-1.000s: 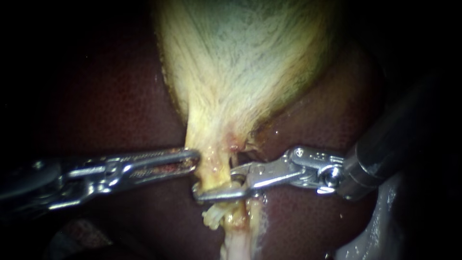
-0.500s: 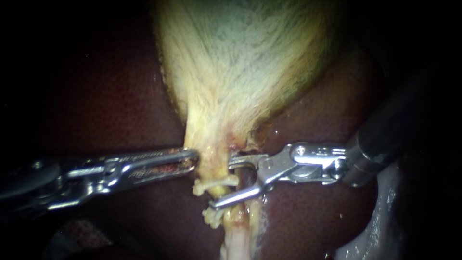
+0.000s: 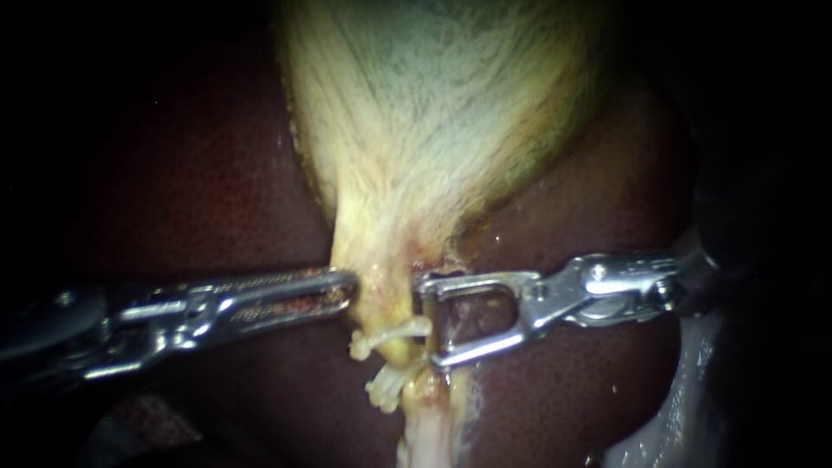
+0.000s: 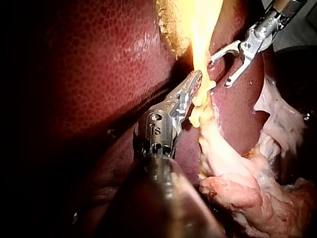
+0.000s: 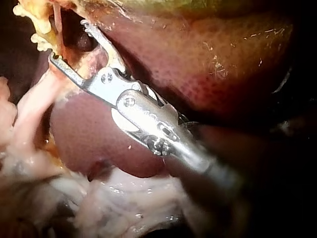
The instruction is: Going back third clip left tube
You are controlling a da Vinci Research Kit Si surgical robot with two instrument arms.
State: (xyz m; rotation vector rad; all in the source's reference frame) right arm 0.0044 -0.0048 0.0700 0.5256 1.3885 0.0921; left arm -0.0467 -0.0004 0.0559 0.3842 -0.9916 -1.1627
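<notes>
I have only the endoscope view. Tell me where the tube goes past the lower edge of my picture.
Observer: The left wrist view shows the tube leading beside the left instrument into a heap of pink loose tissue.
Operator: Now report what lies under my right instrument.
Observer: In the right wrist view, a smooth rounded lobe of liver lies under the right instrument, whose jaws stand open.
Operator: Say what borders that lobe.
Observer: Pale wet tissue lies along its edge, under the shaft.
</notes>
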